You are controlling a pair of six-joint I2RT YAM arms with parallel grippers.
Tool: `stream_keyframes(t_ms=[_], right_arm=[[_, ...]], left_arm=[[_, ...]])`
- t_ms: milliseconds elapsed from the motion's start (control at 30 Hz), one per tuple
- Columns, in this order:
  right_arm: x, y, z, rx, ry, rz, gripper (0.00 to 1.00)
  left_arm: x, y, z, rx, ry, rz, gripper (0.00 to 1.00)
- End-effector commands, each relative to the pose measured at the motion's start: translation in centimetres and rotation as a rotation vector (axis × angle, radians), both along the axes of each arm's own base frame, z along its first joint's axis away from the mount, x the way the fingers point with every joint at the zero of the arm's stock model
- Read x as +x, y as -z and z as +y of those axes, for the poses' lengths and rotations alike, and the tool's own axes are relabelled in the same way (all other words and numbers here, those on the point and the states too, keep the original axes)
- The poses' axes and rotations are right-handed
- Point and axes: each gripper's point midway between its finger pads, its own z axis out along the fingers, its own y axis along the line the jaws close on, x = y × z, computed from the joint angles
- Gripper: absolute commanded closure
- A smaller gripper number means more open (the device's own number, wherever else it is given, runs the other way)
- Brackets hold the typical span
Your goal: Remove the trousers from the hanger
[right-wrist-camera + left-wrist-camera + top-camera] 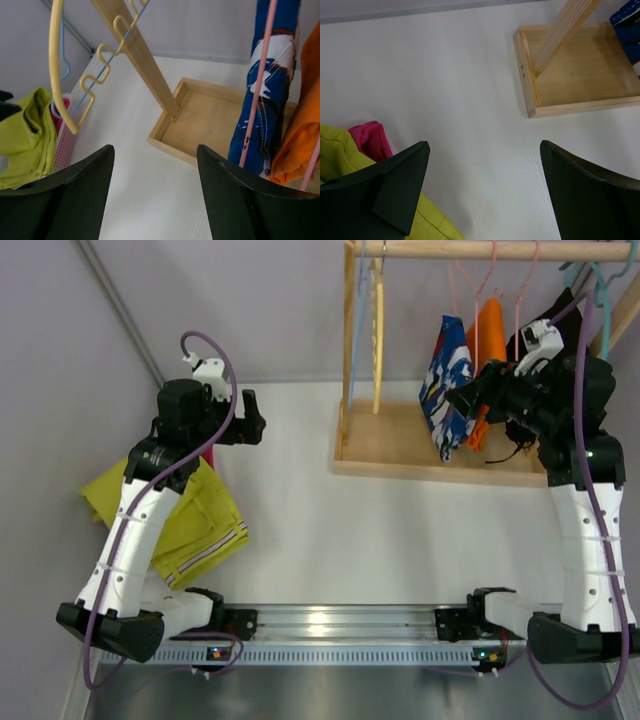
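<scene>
Blue patterned trousers (447, 385) hang on a pink hanger (455, 285) from the wooden rail (480, 249); orange trousers (487, 360) hang beside them on another pink hanger. In the right wrist view the blue trousers (267, 80) and orange ones (300, 135) hang at the right. My right gripper (468, 398) is open and empty, right next to the hanging trousers. My left gripper (255, 418) is open and empty above the white table, away from the rack.
The rack's wooden base tray (400, 445) stands at the back right. Empty yellow (378, 330) and blue hangers hang at the rail's left. Yellow-green trousers (190, 515) and a pink garment (370, 140) lie on the table at the left.
</scene>
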Motion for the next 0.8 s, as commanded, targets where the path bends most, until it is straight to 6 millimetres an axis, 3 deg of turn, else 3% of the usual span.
stream_keyframes(t_ms=[0,100,300,600,767], right_arm=[[2.6,-6.3,-1.3,0.050,0.166,-0.222,0.33],[4.6,-7.2,-2.0,0.060,0.253,-0.240,0.40],[7.3,-7.1,-2.6,0.044,0.351,-0.226,0.52],[10.8,-7.7,-2.2,0.083,0.397,-0.350,0.55],[12.8,-7.3,-3.2,0.054,0.468,-0.390,0.50]], left_arm=[[0.0,-4.0,0.7,-0.026,-0.037,-0.125,0.02],[0.1,-3.9,0.7,-0.026,-0.039,-0.124,0.02],[0.6,-4.1,1.2,-0.015,-0.071,-0.127,0.02],[1.1,-3.9,0.8,-0.027,-0.065,-0.114,0.02],[1.1,-4.1,0.7,-0.029,-0.055,-0.118,0.02]])
